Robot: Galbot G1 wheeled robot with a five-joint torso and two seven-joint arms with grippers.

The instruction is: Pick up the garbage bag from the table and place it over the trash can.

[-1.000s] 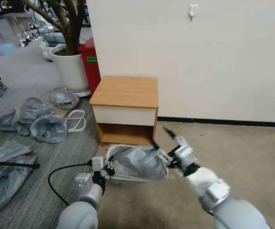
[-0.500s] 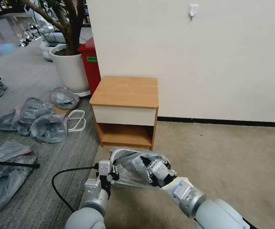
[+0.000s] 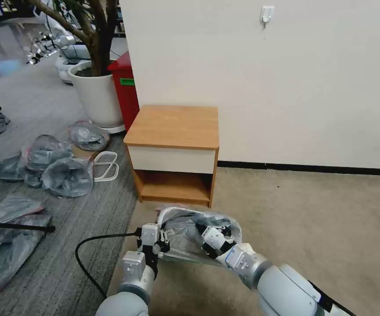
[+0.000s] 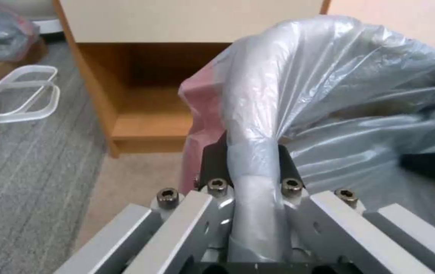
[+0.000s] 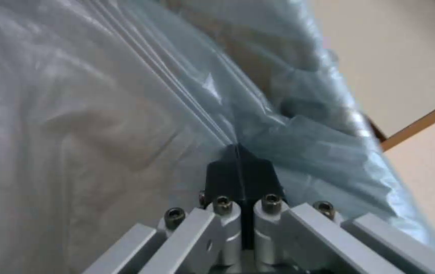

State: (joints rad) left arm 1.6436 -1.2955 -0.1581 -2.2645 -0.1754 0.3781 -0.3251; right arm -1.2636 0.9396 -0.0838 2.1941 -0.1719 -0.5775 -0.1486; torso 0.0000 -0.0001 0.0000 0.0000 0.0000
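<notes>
The garbage bag (image 3: 185,235) is thin, glossy, crinkled plastic; the bedside table (image 3: 174,126) is smooth matt wood; the carpet (image 3: 313,219) is rough.

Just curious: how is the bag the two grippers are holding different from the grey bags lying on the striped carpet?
The garbage bag is spread open, stretched between the left gripper and right gripper; the heap of bags lies crumpled and untouched. It sits before the table; the heap beside it. Both are thin grey plastic.

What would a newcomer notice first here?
Both grippers at the garbage bag on the floor in front of the table: the left gripper is clamped on the bag-covered rim at its left side, the right gripper is shut on a fold of plastic inside it. Then the heap of grey bags on the floor to the left.
</notes>
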